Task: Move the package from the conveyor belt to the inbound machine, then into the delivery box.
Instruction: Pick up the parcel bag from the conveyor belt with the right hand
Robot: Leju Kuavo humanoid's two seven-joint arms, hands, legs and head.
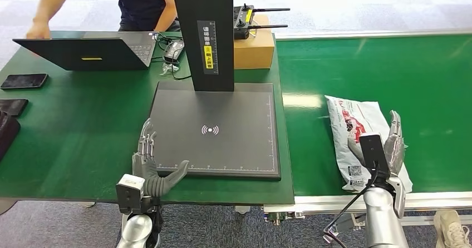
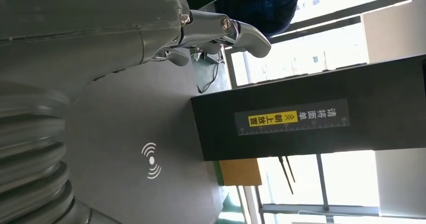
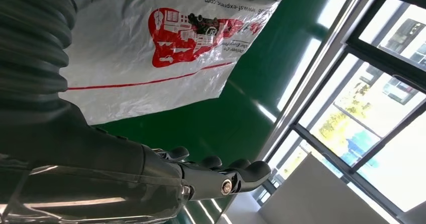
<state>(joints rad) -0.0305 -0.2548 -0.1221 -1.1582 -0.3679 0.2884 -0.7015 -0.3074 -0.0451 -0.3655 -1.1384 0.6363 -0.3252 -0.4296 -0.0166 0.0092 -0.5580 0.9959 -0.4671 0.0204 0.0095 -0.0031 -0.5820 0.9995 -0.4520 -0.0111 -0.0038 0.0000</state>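
A white plastic mail package (image 1: 356,131) with red print lies flat on the green conveyor belt (image 1: 389,70), near its front edge. My right hand (image 1: 389,145) hovers over the package's near half, fingers straight and apart, holding nothing. The right wrist view shows the package (image 3: 150,48) close beside that hand (image 3: 221,176). The inbound machine is a dark square scan pad (image 1: 217,128) with a black post (image 1: 203,34). My left hand (image 1: 153,162) is open at the pad's near left corner, thumb over its edge. The pad (image 2: 130,133) and post (image 2: 311,123) also fill the left wrist view.
A person sits behind the green table (image 1: 72,137), one hand on an open black laptop (image 1: 89,50). A cardboard box (image 1: 255,48) with a black remote sits behind the post. A phone (image 1: 23,81) and dark items lie at the far left.
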